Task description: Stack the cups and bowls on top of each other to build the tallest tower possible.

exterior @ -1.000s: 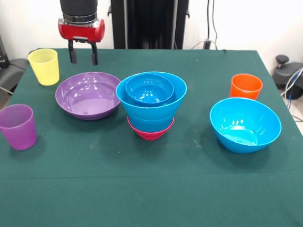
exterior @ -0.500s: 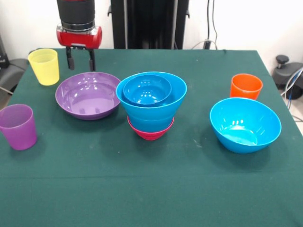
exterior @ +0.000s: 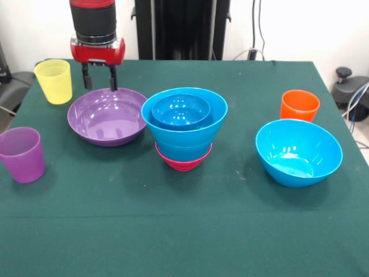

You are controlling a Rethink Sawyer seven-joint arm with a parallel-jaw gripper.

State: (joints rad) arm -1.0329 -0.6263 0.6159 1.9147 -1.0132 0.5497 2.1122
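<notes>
The tower stands mid-table: a magenta bowl at the base, blue bowls above it, and a small blue bowl nested on top. A wide purple bowl sits to its left. My gripper hangs open over the purple bowl's far rim, fingers pointing down. A yellow cup stands at the far left, a purple cup at the near left, an orange cup at the right. A loose blue bowl sits at the right.
The green table ends near the purple cup at the left. The robot's black pedestal stands behind the table. A black object and cables lie off the right edge.
The gripper has come down and slightly toward the purple bowl's far rim. The small blue bowl on the tower has shifted a little. Nothing else moved.
</notes>
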